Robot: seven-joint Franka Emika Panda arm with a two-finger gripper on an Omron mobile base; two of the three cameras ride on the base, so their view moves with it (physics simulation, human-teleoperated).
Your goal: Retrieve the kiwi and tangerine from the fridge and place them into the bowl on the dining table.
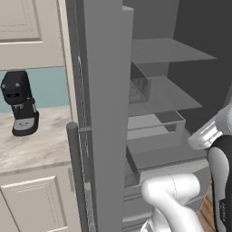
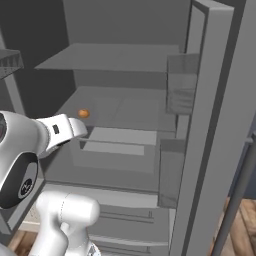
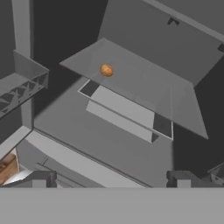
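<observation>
Fridge (image 2: 125,60) interior dim, tangerine (image 3: 106,70) small, pincer (image 3: 112,178) tips cropped

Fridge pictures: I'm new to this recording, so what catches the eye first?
The tangerine, the one spot of colour, sits alone on a grey shelf inside the open fridge. The white arm reaches in toward it, its tool open and empty. Left of the fridge, a black coffee machine stands on the counter.
</observation>
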